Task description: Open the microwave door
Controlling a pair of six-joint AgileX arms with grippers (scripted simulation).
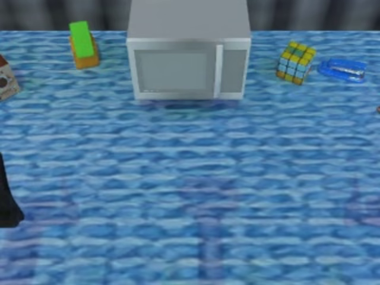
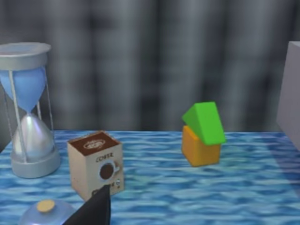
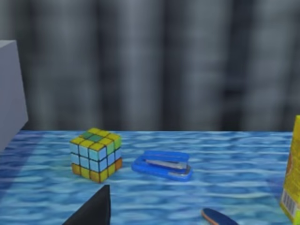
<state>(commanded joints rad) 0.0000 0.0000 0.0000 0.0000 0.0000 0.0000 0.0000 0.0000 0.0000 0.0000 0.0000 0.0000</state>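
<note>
Boxy light-grey microwave (image 1: 189, 50) at 12 o'clock; vertical bar handle (image 1: 218, 71) faces front, right of centre; left gripper (image 1: 9, 205) at 9; finger state unclear

Our left arm (image 1: 7, 199): only matte black sliver at top view's left edge, smooth, flat lower end, no markings, cables or screws visible.

Left gripper: one finger (image 2: 93, 209) seen in left wrist view, plain black wedge tapering to point, flat faces w/ faint grey sheen.

Right gripper: one finger (image 3: 93, 209) in right wrist view, same black wedge, no pad texture or labels. Right arm itself not in top view.
</note>
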